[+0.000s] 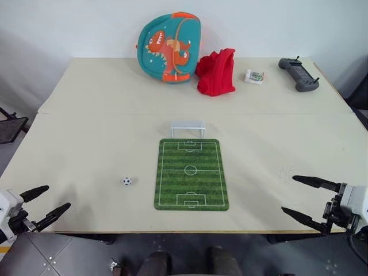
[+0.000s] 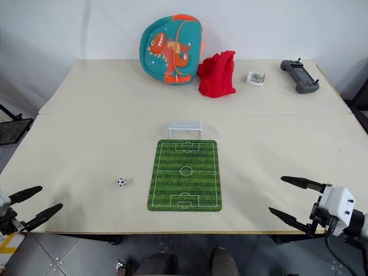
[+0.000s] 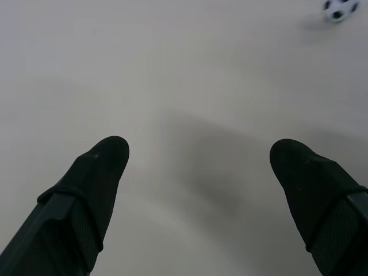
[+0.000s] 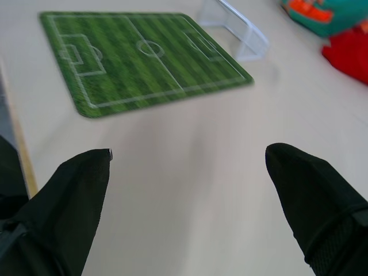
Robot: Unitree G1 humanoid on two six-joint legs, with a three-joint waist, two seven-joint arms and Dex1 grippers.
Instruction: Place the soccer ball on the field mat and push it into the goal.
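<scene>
The tiny black-and-white soccer ball [image 1: 126, 181] rests on the bare table just left of the green field mat [image 1: 191, 173]; it also appears as a speck [image 3: 340, 9] ahead of the left fingers. The white goal [image 1: 187, 128] stands at the mat's far end, its mouth facing the mat. My left gripper [image 1: 47, 203] hovers open and empty over the table's near left corner, well short of the ball. My right gripper [image 1: 298, 194] is open and empty at the near right edge, with the mat [image 4: 138, 54] and goal [image 4: 236, 26] ahead of it.
Along the table's far edge stand a teal dinosaur backpack [image 1: 169, 47], a red cloth [image 1: 217, 72], a small white box [image 1: 254, 76] and a grey handheld controller [image 1: 299, 73]. The table's front edge [image 1: 184, 232] runs just under both grippers.
</scene>
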